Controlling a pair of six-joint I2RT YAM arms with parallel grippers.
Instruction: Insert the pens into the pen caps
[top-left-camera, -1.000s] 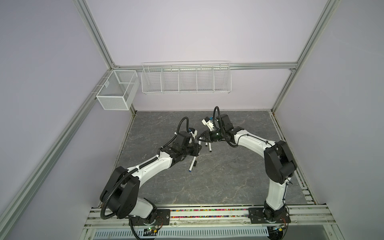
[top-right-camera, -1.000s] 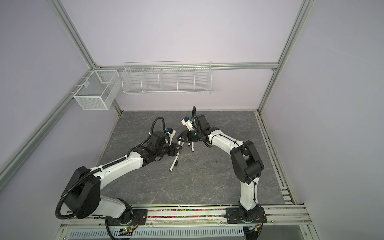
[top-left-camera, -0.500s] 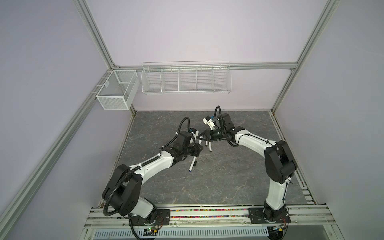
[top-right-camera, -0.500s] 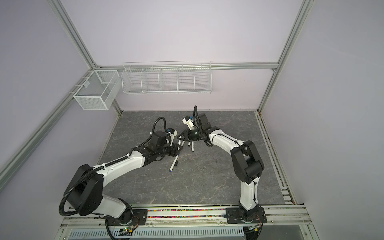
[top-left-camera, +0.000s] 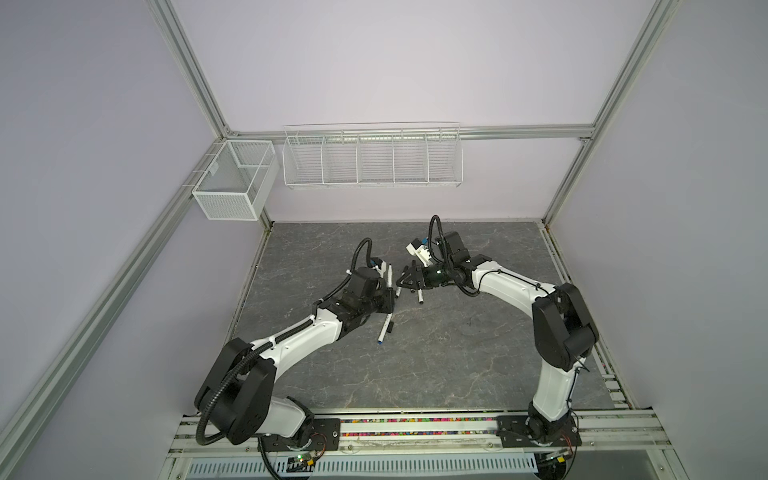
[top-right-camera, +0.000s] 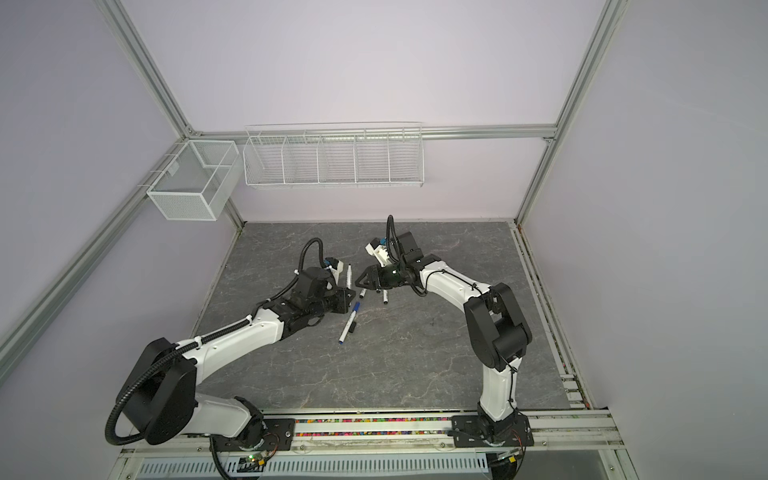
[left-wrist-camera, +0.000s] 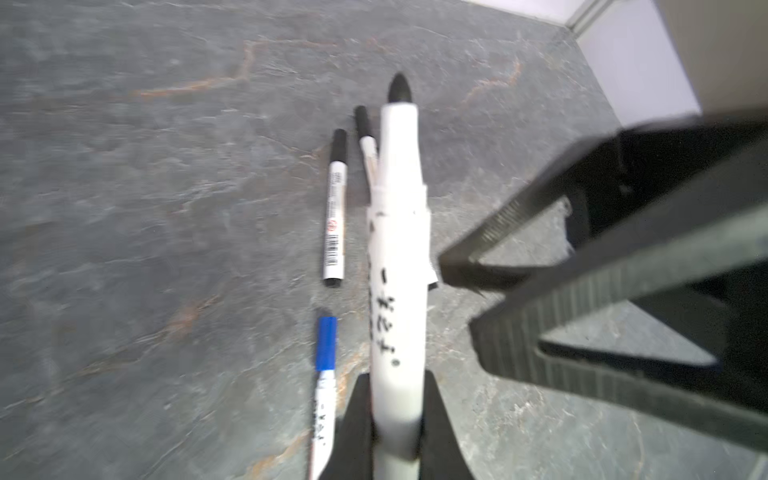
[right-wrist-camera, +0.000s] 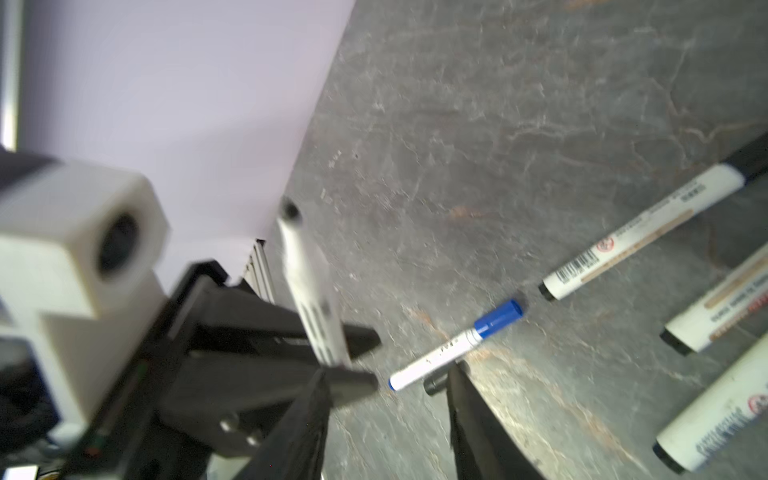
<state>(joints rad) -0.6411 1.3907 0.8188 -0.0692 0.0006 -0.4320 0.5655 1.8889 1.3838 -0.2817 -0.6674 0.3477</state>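
**One pen gripped, the other jaws open beside it**

Nearest the front rail, the blue pen (top-right-camera: 348, 325) lies flat on the grey mat (top-right-camera: 415, 365). Its long axis runs front to back with a slight slant, and the blue cap sits on the far end. One loose black cap (right-wrist-camera: 434, 384) lies just beside its barrel. The mat is bare in front of it and out to the right edge.

Just behind, the left gripper (left-wrist-camera: 395, 415) is clamped tight on a white pen (left-wrist-camera: 397, 249), which it holds near the back end. The barrel points away from the wrist, toward the back wall in both top views, with a bare dark tip leading.

The right gripper (right-wrist-camera: 388, 374) faces it with jaws partway apart and nothing between them. One finger is just beside the held barrel, and I cannot tell whether they touch.

Below and past that gripper, three black-ended pens (right-wrist-camera: 644, 232) (right-wrist-camera: 715, 307) (right-wrist-camera: 715, 419) lie flat, roughly side by side. That makes five pens in all.

Two wire baskets (top-right-camera: 332, 162) hang along the walls at the back.
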